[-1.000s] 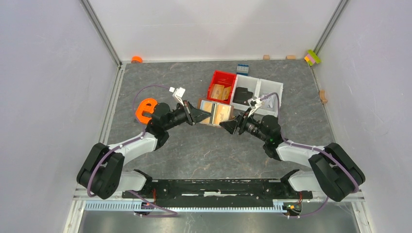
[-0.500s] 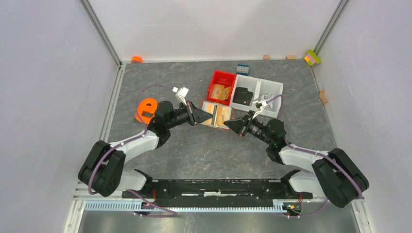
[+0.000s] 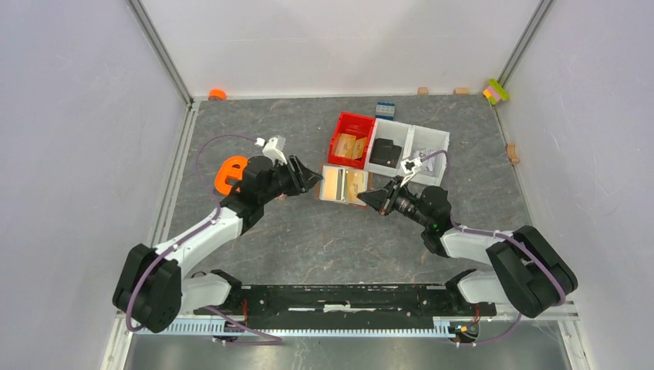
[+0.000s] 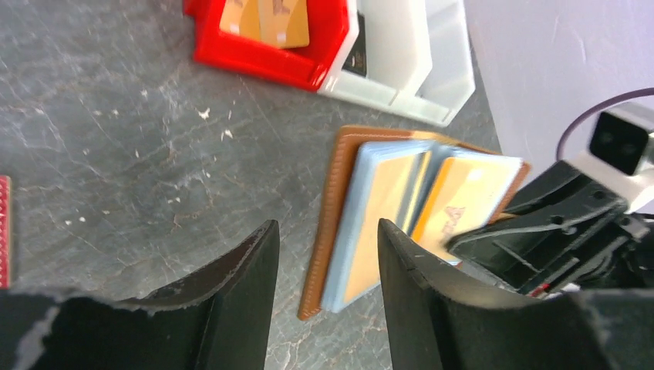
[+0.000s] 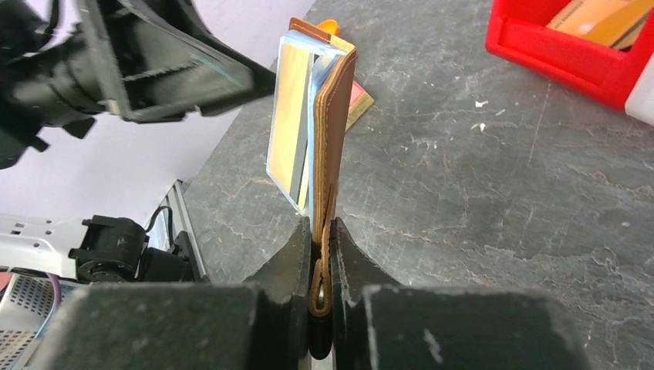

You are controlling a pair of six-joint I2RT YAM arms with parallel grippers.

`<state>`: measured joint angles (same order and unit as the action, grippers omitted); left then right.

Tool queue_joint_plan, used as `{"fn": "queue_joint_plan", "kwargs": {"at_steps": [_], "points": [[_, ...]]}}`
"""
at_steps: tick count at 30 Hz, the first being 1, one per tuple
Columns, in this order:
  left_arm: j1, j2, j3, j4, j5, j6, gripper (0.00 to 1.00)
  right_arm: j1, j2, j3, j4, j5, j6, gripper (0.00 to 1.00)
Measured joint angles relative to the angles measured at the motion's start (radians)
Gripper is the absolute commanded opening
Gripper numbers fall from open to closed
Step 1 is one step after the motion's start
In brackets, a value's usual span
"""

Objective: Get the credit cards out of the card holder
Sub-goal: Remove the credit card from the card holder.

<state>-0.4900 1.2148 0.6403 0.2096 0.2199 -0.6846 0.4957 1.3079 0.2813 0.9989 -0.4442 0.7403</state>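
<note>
The brown card holder [image 3: 345, 185] is held face-up well above the table, between the two arms. My right gripper [image 5: 321, 254] is shut on its strap tab and edge [image 5: 333, 131]. Credit cards [image 4: 385, 216] with orange-tan faces and pale blue edges sit in its pockets, a second one [image 4: 463, 204] beside the first. In the right wrist view they stand out from the holder's left face [image 5: 291, 116]. My left gripper [image 4: 328, 285] is open a short way left of the holder and touches nothing; the holder's brown edge [image 4: 330, 208] shows beyond the gap between its fingers.
A red bin [image 3: 340, 137] with tan cards in it stands behind the holder. White bins [image 3: 432, 139] adjoin it, one holding a black item [image 3: 385, 152]. An orange object [image 3: 230, 174] lies left of the left arm. A blue block [image 3: 384, 109] sits at the back.
My right gripper closed on the holder's tab. My left gripper then let go of the holder, opened and drew back to the left.
</note>
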Motion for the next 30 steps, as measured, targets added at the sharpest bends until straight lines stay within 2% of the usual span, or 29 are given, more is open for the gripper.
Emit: {"fn": "queue_joint_plan", "kwargs": {"at_steps": [3, 5, 7, 10, 18, 30], "points": [[0.002, -0.05, 0.0, -0.004, -0.014, 0.016, 0.53, -0.006, 0.023, 0.013, -0.031, 0.0, 0.0, 0.01], [0.002, -0.08, -0.006, 0.01, -0.003, 0.025, 0.47, -0.011, 0.039, 0.021, -0.047, 0.0, 0.0, 0.0], [0.001, -0.099, -0.025, 0.048, 0.027, 0.028, 0.4, -0.014, 0.058, 0.027, -0.056, -0.001, 0.001, 0.0], [-0.012, -0.088, -0.039, 0.108, 0.095, 0.029, 0.37, -0.019, 0.072, 0.031, -0.066, -0.007, 0.008, 0.0], [-0.088, 0.132, 0.032, 0.171, 0.28, 0.033, 0.43, -0.019, 0.088, 0.032, -0.027, -0.06, 0.061, 0.0], [-0.088, 0.163, 0.048, 0.198, 0.349, 0.031, 0.44, -0.022, 0.108, 0.032, 0.147, -0.163, 0.192, 0.0]]}}
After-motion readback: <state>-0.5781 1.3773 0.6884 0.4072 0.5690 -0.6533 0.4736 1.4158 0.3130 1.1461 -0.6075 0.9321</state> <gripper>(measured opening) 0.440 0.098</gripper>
